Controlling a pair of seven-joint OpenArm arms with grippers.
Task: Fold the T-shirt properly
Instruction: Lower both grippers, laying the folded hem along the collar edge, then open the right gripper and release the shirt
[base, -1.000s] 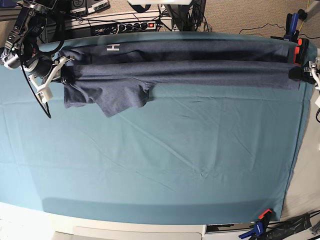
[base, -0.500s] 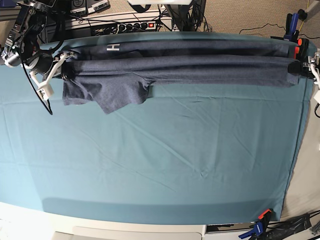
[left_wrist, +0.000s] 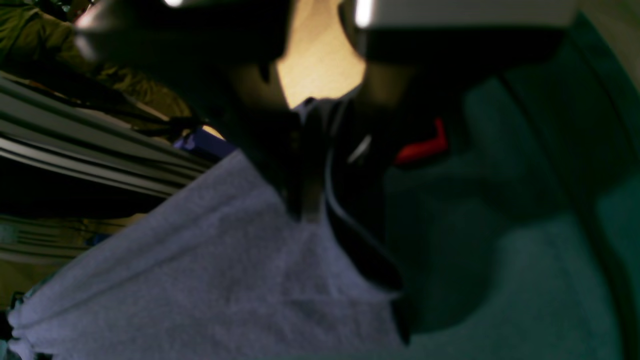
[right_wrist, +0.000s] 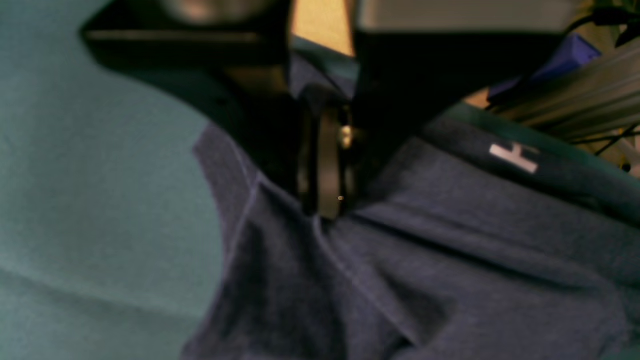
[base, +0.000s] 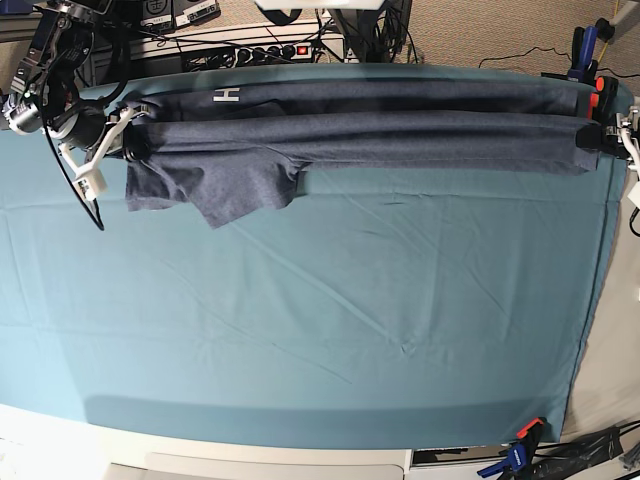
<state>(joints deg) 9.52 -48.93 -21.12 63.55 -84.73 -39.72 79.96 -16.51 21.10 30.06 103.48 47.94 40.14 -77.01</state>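
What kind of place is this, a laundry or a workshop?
Most likely a robotics lab or test bench, not a laundry. The teal table cloth is fastened with a clamp, a power strip and loose cables lie behind the table, and two robot arms hold a T-shirt.

We see a teal cloth (base: 300, 330) over the table, clamps at its near right corner (base: 520, 445) and far right corner (base: 600, 98), power strip (base: 265, 52) beyond the far edge.

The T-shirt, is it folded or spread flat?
Folded: the T-shirt lies doubled lengthwise in a long band, one sleeve hanging out below.
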